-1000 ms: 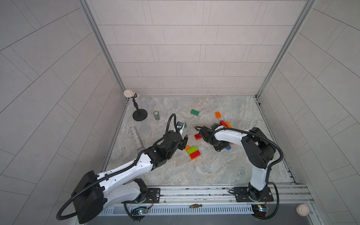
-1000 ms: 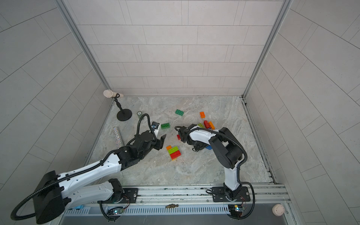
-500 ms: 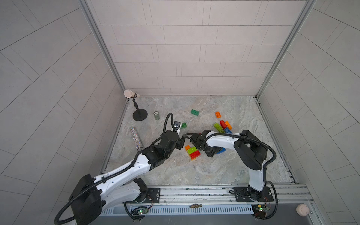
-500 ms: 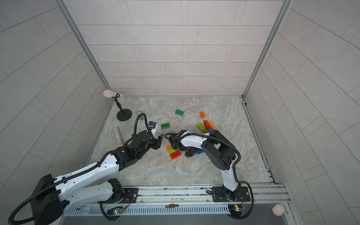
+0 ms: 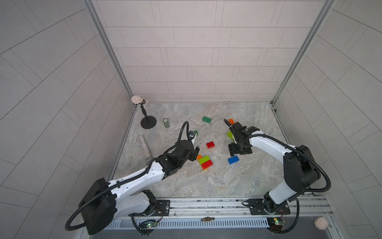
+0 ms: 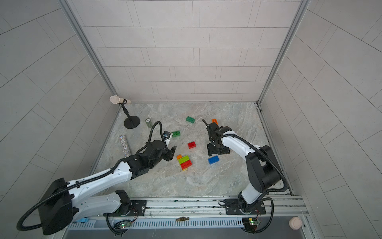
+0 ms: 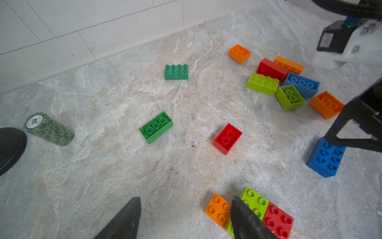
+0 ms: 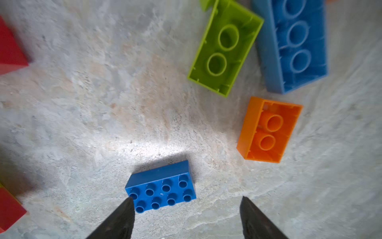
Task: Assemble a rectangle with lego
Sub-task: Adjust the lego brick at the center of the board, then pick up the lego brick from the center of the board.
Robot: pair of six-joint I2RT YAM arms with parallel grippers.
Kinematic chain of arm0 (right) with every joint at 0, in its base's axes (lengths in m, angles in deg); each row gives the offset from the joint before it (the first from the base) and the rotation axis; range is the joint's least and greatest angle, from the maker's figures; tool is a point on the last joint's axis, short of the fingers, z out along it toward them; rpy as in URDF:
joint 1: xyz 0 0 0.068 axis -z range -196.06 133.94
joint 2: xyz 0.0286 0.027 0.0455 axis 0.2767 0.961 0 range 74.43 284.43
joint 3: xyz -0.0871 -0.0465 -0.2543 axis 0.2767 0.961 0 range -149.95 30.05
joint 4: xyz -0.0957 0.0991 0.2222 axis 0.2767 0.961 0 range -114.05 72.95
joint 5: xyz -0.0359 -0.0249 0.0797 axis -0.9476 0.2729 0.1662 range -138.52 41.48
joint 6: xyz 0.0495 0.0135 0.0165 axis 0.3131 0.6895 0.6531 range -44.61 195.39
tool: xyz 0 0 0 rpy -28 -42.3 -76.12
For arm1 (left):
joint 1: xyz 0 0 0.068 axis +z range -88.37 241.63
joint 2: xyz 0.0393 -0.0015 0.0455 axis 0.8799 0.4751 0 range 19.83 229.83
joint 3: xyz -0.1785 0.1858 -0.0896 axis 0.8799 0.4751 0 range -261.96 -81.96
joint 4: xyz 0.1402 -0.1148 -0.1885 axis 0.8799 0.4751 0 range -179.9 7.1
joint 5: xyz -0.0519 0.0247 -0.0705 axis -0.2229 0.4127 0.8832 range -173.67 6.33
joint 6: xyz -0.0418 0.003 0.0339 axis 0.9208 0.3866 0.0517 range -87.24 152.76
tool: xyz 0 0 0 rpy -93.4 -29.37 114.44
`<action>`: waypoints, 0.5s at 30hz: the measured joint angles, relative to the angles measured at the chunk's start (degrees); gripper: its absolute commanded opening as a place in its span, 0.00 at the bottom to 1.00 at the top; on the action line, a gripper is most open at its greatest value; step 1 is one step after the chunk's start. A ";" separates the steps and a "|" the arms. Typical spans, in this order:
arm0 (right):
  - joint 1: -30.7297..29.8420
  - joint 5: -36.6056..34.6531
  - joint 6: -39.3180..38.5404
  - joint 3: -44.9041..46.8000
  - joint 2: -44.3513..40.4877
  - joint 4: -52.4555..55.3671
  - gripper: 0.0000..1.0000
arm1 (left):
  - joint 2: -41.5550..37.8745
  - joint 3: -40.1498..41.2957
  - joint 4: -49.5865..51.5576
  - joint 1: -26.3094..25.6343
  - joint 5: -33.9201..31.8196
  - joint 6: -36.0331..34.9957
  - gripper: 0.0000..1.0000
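A joined group of lego, made of an orange (image 5: 199, 156), a lime (image 5: 204, 159) and a red brick (image 5: 207, 164), lies mid-floor in both top views. My left gripper (image 7: 186, 201) is open and empty just left of it, and one fingertip (image 7: 237, 204) overlaps the orange and lime bricks (image 7: 256, 201). A loose blue brick (image 8: 163, 189) lies studs up on the floor. My right gripper (image 8: 187, 199) hovers open above it and holds nothing. A single red brick (image 5: 210, 145) lies between the arms.
Loose bricks lie behind the right arm: lime (image 8: 225, 47), blue (image 8: 293, 43) and orange (image 8: 268, 130) upside down. Two green bricks (image 6: 190, 119) (image 6: 176, 133) and an orange one (image 6: 214, 121) lie farther back. A green can (image 5: 166, 123), a glittery tube (image 5: 144, 145) and a black stand (image 5: 148, 122) are at the left.
My right gripper went from shut to open. It swung toward the joined bricks and came back right, and the blue brick now lies slightly nearer the centre. The left gripper barely moved.
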 measured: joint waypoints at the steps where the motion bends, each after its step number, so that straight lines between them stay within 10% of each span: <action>1: 0.72 1.46 -0.46 0.50 0.59 -0.61 0.83 | 0.63 0.00 0.02 -0.09 0.13 0.02 0.74; 15: -6.56 2.93 -1.18 1.44 4.46 -3.72 0.77 | 1.84 -0.85 0.55 0.09 -0.15 0.20 0.74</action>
